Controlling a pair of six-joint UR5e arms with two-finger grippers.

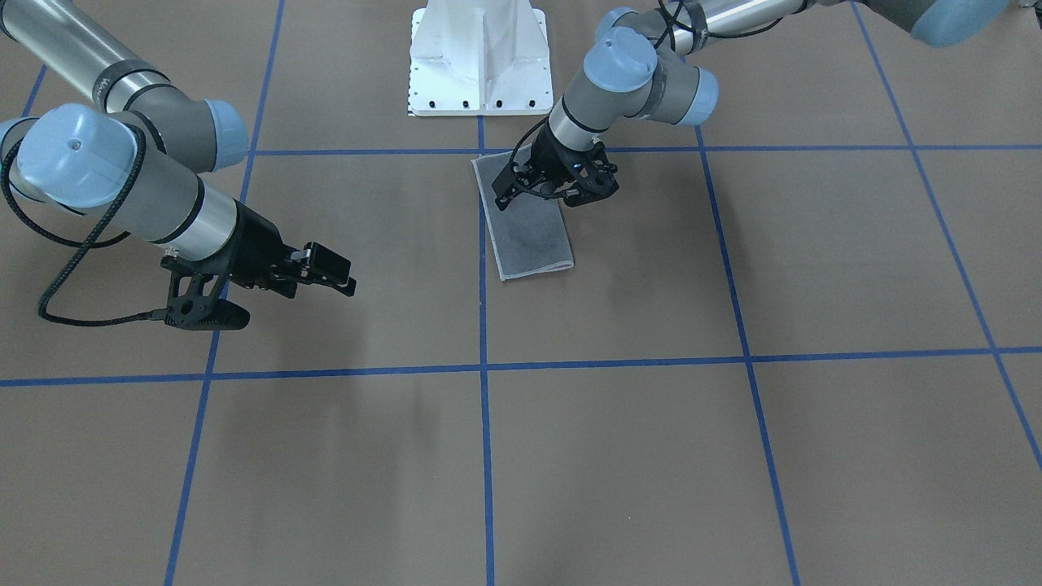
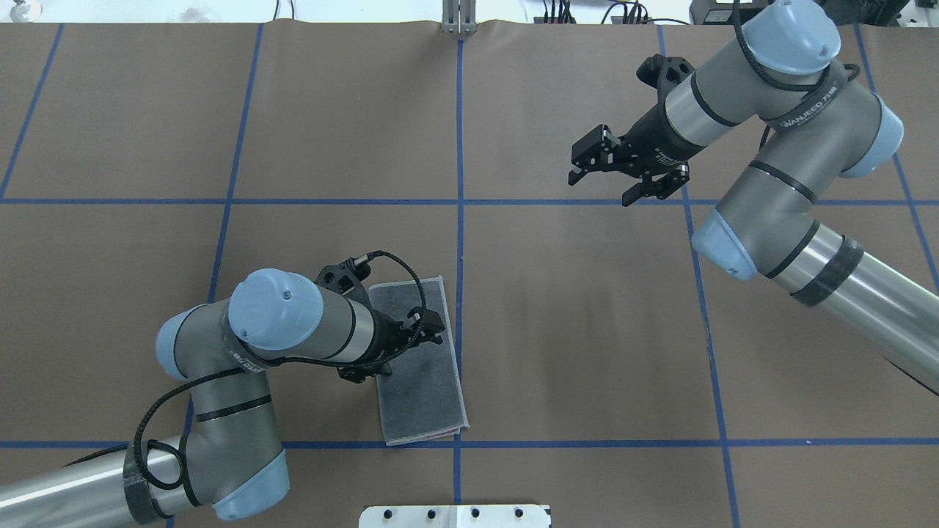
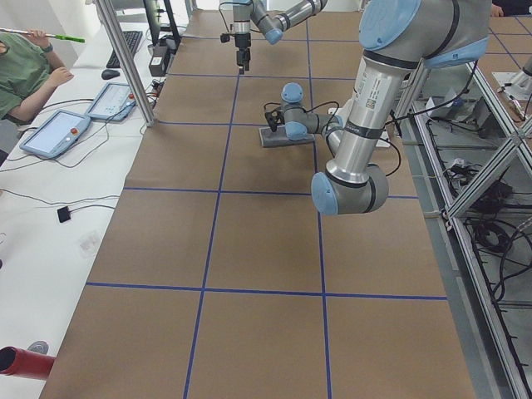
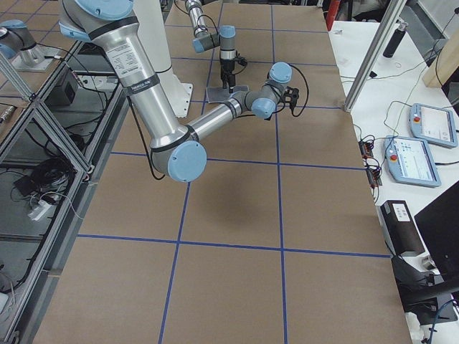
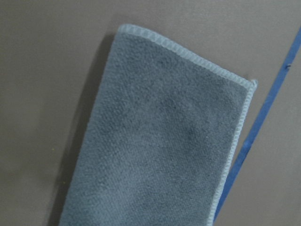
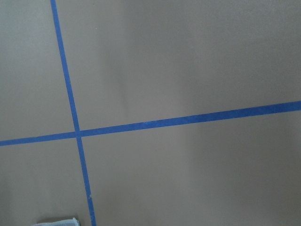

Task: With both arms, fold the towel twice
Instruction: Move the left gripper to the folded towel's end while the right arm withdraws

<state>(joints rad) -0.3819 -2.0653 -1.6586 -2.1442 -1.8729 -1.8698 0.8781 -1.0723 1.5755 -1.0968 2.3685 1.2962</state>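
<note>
Overhead view, left to right. Seeing left arm (image 2: 220,396) bent low over the worktop (image 2: 587,330), wrist aimed toward the centre. Reading left tool (image 2: 400,352) as spread wide with nothing pinched, sitting over the towel (image 2: 425,400). Can't tell whether fingertips touch the cloth.

Finding towel folded into a narrow rectangle, lying flat, dark grey face up, light stitched border at the edges, thin pink sliver showing at one short end. Placing it just left of the centre blue tape line (image 2: 459,147), near end almost on the cross line closest to the white base (image 2: 455,515). Confirming from left wrist view: grey terry filling most of the shot, tape just beside one long edge, no fingers visible.

Further right, bare brown paper, then right tool (image 2: 600,188), well apart from the towel, clear of the worktop, likewise spread wide and empty. Tracing right arm (image 2: 788,191) back off the right edge. Right wrist view: only a tape cross plus a scrap of towel corner at bottom left.
</note>
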